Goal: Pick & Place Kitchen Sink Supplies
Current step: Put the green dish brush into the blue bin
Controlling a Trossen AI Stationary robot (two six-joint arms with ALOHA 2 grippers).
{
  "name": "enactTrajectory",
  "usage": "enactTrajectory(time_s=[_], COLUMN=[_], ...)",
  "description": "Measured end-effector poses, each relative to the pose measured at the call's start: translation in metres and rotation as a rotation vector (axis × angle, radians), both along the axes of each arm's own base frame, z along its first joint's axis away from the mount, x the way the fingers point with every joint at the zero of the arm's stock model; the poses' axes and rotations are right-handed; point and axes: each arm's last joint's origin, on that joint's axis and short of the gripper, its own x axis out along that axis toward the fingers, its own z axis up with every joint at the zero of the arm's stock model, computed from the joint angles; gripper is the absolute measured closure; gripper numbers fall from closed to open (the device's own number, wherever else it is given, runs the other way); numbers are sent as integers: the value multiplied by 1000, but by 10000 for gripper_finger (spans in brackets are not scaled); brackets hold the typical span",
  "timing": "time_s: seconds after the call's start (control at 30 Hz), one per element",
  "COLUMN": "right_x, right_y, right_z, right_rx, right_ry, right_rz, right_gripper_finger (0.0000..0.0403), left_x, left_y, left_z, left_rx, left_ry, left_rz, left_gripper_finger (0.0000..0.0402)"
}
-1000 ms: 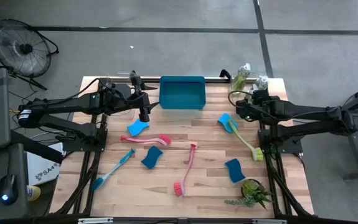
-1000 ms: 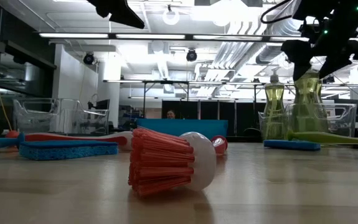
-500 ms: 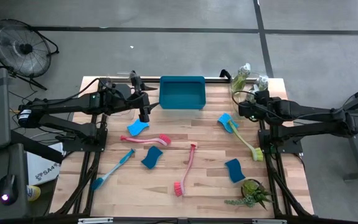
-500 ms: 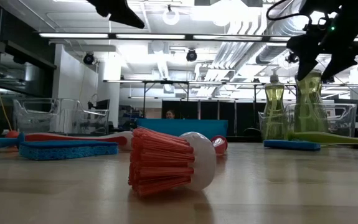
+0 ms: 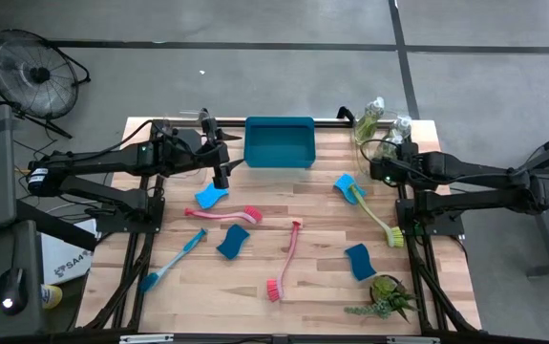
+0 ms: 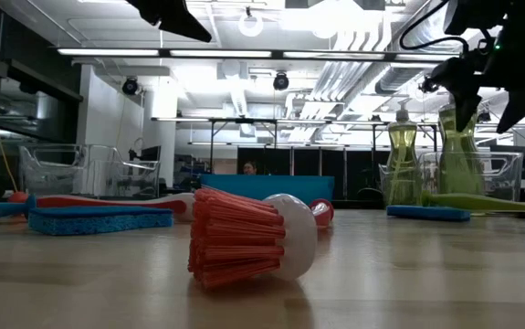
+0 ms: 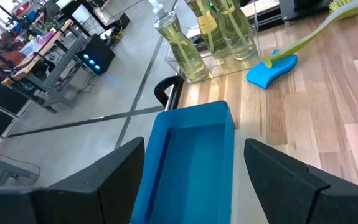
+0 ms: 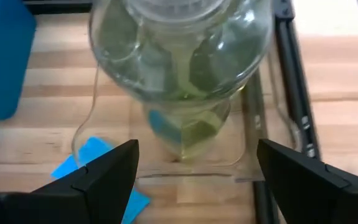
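Both arms are dark, jointed tubes trailing black cables. Right gripper (image 8: 194, 180): two matte black, wedge-shaped fingers. Left gripper (image 7: 194, 180): identical.

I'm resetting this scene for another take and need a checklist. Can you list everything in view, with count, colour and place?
sponges: four, blue; left-centre, centre, right by the yellow-green brush, right-front.
dish brushes: four; two pink-red near the centre, one blue at front-left, one yellow-green on the right.
bottles: at least two, clear with yellow-green liquid; back-right corner, in a clear holder.
tray: one, blue; back-centre.
plant: one, green, spiky; front-right corner.
table: one, light wood.
fan: one, dark; floor, back-left.
left gripper: open, beside the tray.
right gripper: open, above the bottles.
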Motion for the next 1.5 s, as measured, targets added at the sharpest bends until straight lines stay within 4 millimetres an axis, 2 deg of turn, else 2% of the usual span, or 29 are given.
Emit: enactTrajectory(time_s=[0.23, 0.73, 1.03, 1.5], right_x=[2, 9, 15, 36], right_y=[0, 7, 11, 36], right_z=[-1, -3, -2, -10], right_rx=[83, 335, 342, 404], right_ry=[-31, -28, -49, -33], right_rz=[13, 354, 496, 593], right_gripper_finger=[82, 82, 82, 82], left_x=[0, 0, 0, 0], left_y=[0, 0, 0, 0], left_z=[0, 0, 0, 0], left_rx=[0, -2, -2, -8], left_ry=[0, 0, 0, -3], left_rz=[0, -5, -5, -3], left_gripper_finger=[133, 133, 133, 133])
